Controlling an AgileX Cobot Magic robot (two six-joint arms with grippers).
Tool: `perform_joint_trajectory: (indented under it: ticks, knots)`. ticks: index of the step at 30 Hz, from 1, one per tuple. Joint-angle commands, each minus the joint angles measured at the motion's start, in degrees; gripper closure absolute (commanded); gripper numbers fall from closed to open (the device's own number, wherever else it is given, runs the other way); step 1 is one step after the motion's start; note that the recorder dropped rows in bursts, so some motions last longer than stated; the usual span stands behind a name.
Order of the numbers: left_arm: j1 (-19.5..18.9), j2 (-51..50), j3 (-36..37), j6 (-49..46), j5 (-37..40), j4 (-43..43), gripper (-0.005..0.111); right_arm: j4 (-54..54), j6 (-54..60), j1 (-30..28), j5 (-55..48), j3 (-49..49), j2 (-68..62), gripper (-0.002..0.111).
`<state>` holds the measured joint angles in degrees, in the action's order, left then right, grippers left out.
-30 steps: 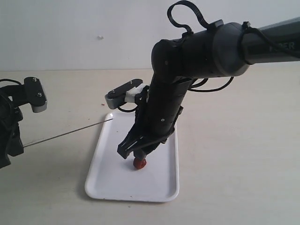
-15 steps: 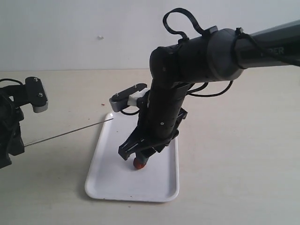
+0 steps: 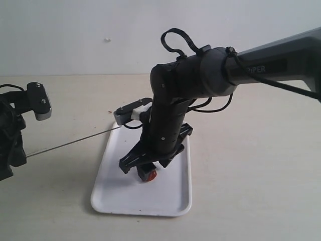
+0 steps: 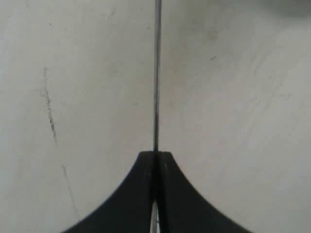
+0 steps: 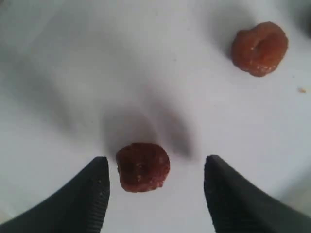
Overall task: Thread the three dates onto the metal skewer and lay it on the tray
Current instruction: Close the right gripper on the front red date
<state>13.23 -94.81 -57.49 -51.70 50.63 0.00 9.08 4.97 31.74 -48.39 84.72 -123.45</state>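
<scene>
**A:** Where do we have the metal skewer (image 4: 157, 73)?

**B:** Our left tool (image 4: 155, 156) is clamped on one end of it, with both jaws pressed together around the rod. From there the skewer runs straight out over the counter (image 3: 251, 175), and its free tip ends just beside the tray's far left corner.

**A:** And the tray (image 3: 115, 196) itself?

**B:** It lies flat on the counter, and our right arm reaches down over the middle of it.

**A:** How does the right tool (image 5: 155, 160) stand?

**B:** Its jaws are spread apart and grip nothing. It points down at the white surface, low over it.

**A:** Where are the dates?

**B:** We see two, both lying on the tray. One date (image 5: 143, 166) sits between the spread fingers, much nearer one finger than the other; we cannot tell whether it touches that finger. The second date (image 5: 259, 48) lies well apart from the first, outside the jaws. In the exterior view the arm hides all but one reddish fruit under the tool.
</scene>
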Motion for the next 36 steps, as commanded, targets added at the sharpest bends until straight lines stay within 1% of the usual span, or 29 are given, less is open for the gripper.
perform_joint_trajectory:
  ticks: [1, 11, 14, 15, 16, 17, 21, 27, 33, 36]
  knots:
    - [-0.17, 0.09, 0.15, 0.75, 0.13, -1.06, 0.107, -0.13, -0.23, 0.6, 2.22, 0.32, -0.85, 0.051]
    - [-0.17, 0.09, 0.15, 1.11, 0.27, -1.44, 0.107, -0.23, -0.23, 0.6, 1.42, 0.32, -1.55, 0.053]
    - [-0.17, 0.09, 0.15, 1.11, 0.27, -1.65, 0.107, -0.35, -0.23, 0.6, 1.3, 0.32, -1.55, 0.061]
    - [-0.17, 0.09, 0.15, 1.11, 0.27, -1.65, 0.107, -0.35, -0.23, 0.6, 1.17, 0.32, -1.55, 0.067]
    - [-0.17, 0.09, 0.15, 1.11, 0.27, -1.65, 0.107, -0.47, -0.12, 0.6, 0.94, 0.32, -1.55, 0.069]
    - [-0.17, 0.09, 0.15, 1.11, 0.27, -1.65, 0.107, -0.71, -0.12, 0.6, 0.55, 0.32, -1.55, 0.075]
    - [-0.17, 0.09, 0.15, 1.11, 0.27, -1.65, 0.107, -2.44, -0.12, 0.6, -0.24, 0.32, -1.29, 0.083]
    - [-0.17, 0.09, 0.15, 1.11, 0.27, -1.65, 0.107, -4.98, -0.12, 0.6, -1.47, 0.32, 1.94, 0.084]
    - [-0.17, 0.09, 0.15, 1.11, 0.27, -1.65, 0.107, -5.13, -0.12, 0.6, -2.84, 0.32, 4.62, 0.084]
    - [-0.17, 0.09, 0.15, 0.4, 0.27, -1.65, 0.107, -5.93, 1.38, 0.6, -5.47, 0.32, 4.85, 0.084]
